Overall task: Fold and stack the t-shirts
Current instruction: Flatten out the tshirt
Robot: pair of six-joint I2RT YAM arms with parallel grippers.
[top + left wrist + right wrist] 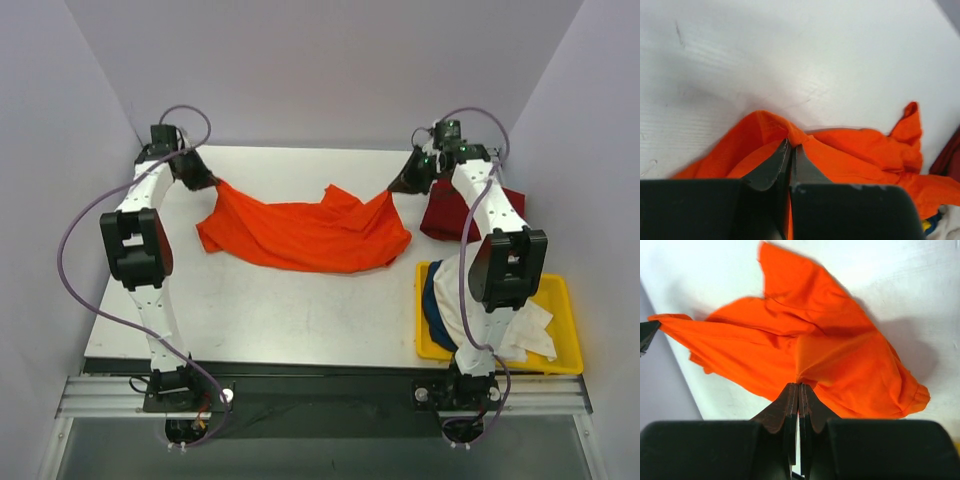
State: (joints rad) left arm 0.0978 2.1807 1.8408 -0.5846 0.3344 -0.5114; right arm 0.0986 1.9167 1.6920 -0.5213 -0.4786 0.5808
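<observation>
A bright orange t-shirt (305, 232) lies crumpled across the back half of the white table, pulled up at both far corners. My left gripper (203, 179) is shut on its left corner, and the cloth bunches at the fingertips (792, 144) in the left wrist view. On the other side my right gripper (405, 181) is shut on the right corner of the orange t-shirt (840, 360), pinched at the tips (799, 385). A dark red t-shirt (443, 217) sits folded at the back right, partly behind the right arm. White and navy t-shirts (440, 295) fill the bin.
A yellow plastic bin (565, 340) stands at the front right of the table (300, 320), close by the right arm's base. Grey walls close in behind and on both sides. The left gripper's tip (647, 334) shows at the left edge of the right wrist view.
</observation>
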